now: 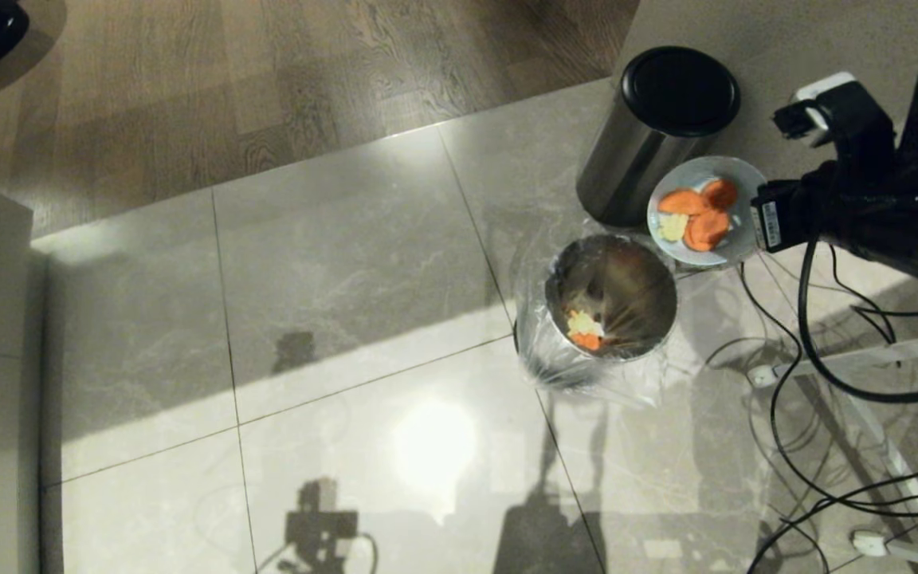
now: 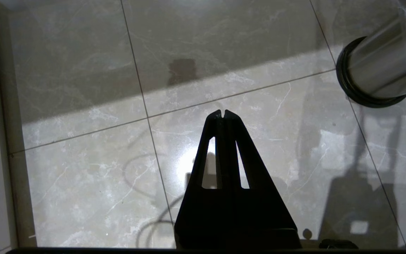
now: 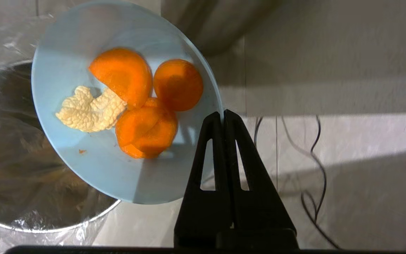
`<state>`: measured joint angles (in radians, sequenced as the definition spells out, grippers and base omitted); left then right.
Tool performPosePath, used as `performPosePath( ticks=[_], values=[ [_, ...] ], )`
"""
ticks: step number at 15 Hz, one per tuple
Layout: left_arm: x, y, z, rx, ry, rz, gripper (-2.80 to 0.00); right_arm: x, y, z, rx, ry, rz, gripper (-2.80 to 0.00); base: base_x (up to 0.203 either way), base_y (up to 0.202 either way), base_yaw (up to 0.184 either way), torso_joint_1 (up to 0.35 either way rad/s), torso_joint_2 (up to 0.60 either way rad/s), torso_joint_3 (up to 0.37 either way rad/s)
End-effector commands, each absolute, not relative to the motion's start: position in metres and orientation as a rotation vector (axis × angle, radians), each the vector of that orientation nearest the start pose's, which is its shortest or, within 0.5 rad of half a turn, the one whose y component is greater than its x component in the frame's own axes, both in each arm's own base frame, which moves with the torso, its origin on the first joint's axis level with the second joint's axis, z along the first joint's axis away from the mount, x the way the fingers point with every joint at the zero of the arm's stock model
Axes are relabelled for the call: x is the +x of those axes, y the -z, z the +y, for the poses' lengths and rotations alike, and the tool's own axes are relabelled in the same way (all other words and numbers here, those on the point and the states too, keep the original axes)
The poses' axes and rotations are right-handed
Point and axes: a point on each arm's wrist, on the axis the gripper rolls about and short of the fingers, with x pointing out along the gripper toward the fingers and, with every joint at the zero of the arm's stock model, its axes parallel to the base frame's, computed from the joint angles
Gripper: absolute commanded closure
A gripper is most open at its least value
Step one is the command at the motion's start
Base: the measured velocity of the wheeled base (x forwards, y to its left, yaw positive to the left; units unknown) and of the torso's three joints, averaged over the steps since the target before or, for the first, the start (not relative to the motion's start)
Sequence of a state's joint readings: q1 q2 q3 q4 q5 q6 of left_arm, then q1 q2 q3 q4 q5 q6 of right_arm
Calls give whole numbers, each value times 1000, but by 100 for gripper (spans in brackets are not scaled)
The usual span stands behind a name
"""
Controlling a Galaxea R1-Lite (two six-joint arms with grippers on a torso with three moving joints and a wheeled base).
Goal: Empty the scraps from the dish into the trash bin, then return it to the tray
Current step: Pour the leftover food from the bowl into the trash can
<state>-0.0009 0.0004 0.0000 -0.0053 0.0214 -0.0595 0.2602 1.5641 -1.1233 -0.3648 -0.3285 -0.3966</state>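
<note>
The light-blue dish [image 1: 706,209] hangs in the air at the far right rim of the trash bin [image 1: 612,296], tilted toward it. My right gripper [image 3: 223,113] is shut on the dish [image 3: 93,151] at its rim. The scraps [image 3: 136,106], orange slices and a pale yellow chunk [image 1: 672,227], still lie in the dish. The steel trash bin [image 3: 23,169], lined with a clear bag, has orange and yellow bits [image 1: 585,328] at its bottom. My left gripper [image 2: 222,112] is shut and empty above the floor, with the trash bin [image 2: 382,70] to one side. The tray is out of view.
A taller steel cylinder with a black lid [image 1: 654,131] stands just behind the trash bin. Black cables [image 1: 817,383] and white frame legs [image 1: 897,454] lie on the floor at the right. Pale floor tiles [image 1: 347,303] spread to the left.
</note>
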Motion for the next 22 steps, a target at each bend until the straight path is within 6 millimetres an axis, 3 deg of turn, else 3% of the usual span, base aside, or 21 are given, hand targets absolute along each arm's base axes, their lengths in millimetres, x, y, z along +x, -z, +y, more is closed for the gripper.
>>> performPosePath(
  ticks=[1, 7, 15, 22],
  values=[
    [-23, -76, 1, -60, -21, -5, 0, 274, -285, 71, -445, 43, 48, 0, 0, 0, 0, 0, 0, 0],
    [-23, -76, 0, -60, -21, -5, 0, 254, -278, 80, -559, 23, -99, 0, 0, 0, 0, 0, 0, 0],
    [-23, -76, 1, -60, -20, -5, 0, 237, -265, 76, -646, 60, -220, 0, 0, 0, 0, 0, 0, 0],
    [-23, -76, 1, -60, -20, -5, 0, 225, -257, 76, -814, -78, -397, 0, 0, 0, 0, 0, 0, 0]
  ],
)
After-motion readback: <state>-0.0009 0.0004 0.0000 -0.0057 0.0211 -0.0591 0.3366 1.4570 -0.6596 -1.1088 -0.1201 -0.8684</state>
